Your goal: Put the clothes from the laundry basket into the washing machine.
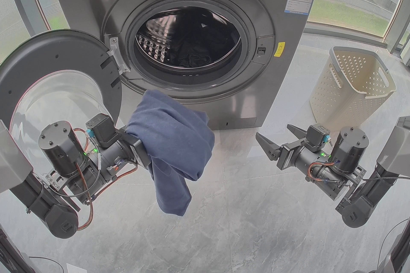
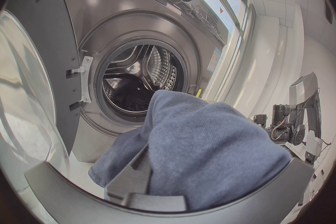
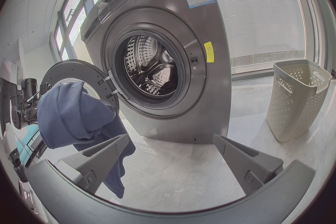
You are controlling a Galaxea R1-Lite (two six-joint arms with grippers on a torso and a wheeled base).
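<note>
the left gripper (image 1: 144, 149), at the lower left of the head view, is clenched on a blue garment (image 1: 175, 139). the cloth bunches over the gripper and hides most of it; in the left wrist view one dark finger (image 2: 134, 174) shows, pressed against the fabric. the garment hangs in the middle of the head frame, a long fold drooping toward the grey floor (image 1: 239, 218) without reaching it. its top edge sits just below the round opening of the washing machine (image 1: 256, 90), outside the drum (image 1: 162, 45). in the right wrist view it hangs in front of the open door (image 3: 75, 70), apart from the machine's front.

dark clothes (image 1: 196, 47) lie inside the drum, at the upper centre of the head frame.

the right gripper (image 1: 273, 131) is at the right middle of the frame, above bare floor. its two fingers (image 3: 101, 158) are spread wide, released, holding and touching nothing, with their tips toward the machine.

the laundry basket (image 1: 354, 86), cream and perforated, stands on the floor at the right edge, near the machine's right side and well apart from both grippers.
</note>
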